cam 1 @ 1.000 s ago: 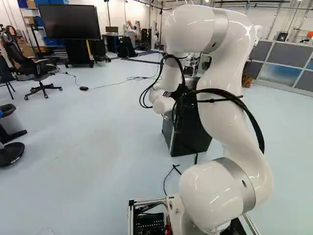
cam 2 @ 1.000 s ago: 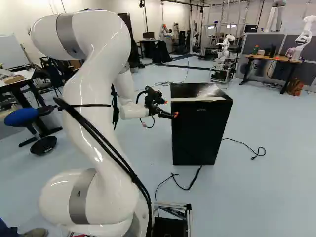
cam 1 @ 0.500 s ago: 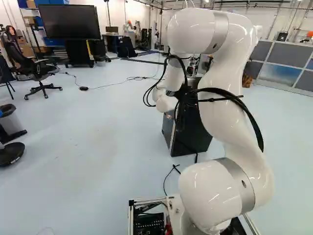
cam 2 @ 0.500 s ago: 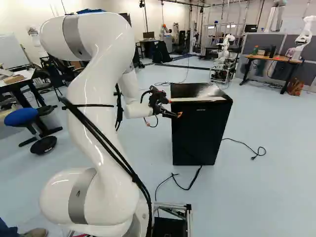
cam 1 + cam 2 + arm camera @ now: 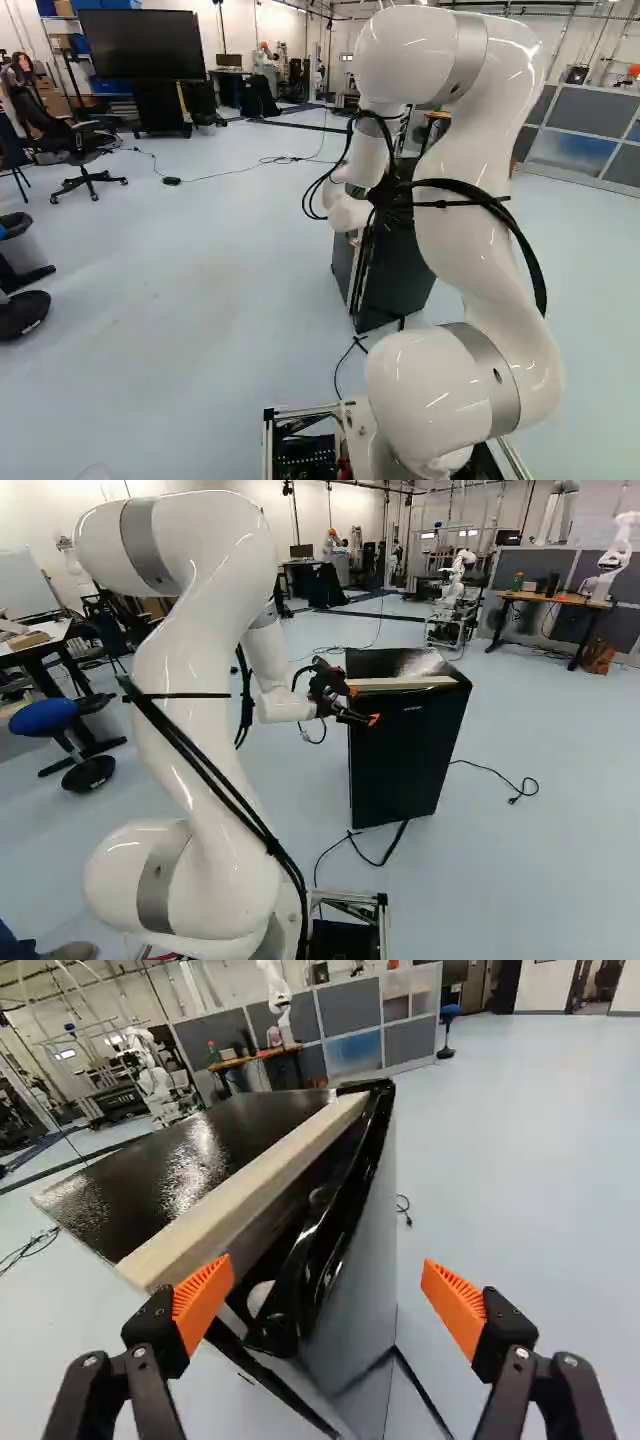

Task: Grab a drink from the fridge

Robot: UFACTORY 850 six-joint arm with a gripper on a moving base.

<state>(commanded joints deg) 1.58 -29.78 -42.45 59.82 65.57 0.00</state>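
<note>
Fridge (image 5: 385, 662) is the big one here, just standing on the pale floor (image 5: 540, 860) ahead of the base, and I'm guessing it's squared up so its front is easy to get at. Its door (image 5: 405, 765) is cracked open: in the wrist view the gap is a wedge, tight at the far front corner of the fridge top and widest at the corner nearest the gripper. So that far corner is the hinge side, I reckon. There's a light strip (image 5: 250, 1190) running right along the front edge of the top, no clue what it's for. The gripper (image 5: 325, 1275) hangs by the near front corner, probably because the free edge is where you'd get the most swing. Fingers are wide apart, nothing clamped; one of the orange pads (image 5: 203, 1302) is over by the gap side, the other out past the door's face. Can't tell if either touches. Black cord (image 5: 385, 850) lies on the floor below the door, might drag if it swings wide.

As for which way it points: fridge is upright, long axis vertical, front toward the base. The drink isn't visible, presumably inside, so no idea how it's lying. Next I'd hook the free edge and ease it out, watching for a slip off that glossy corner.
</note>
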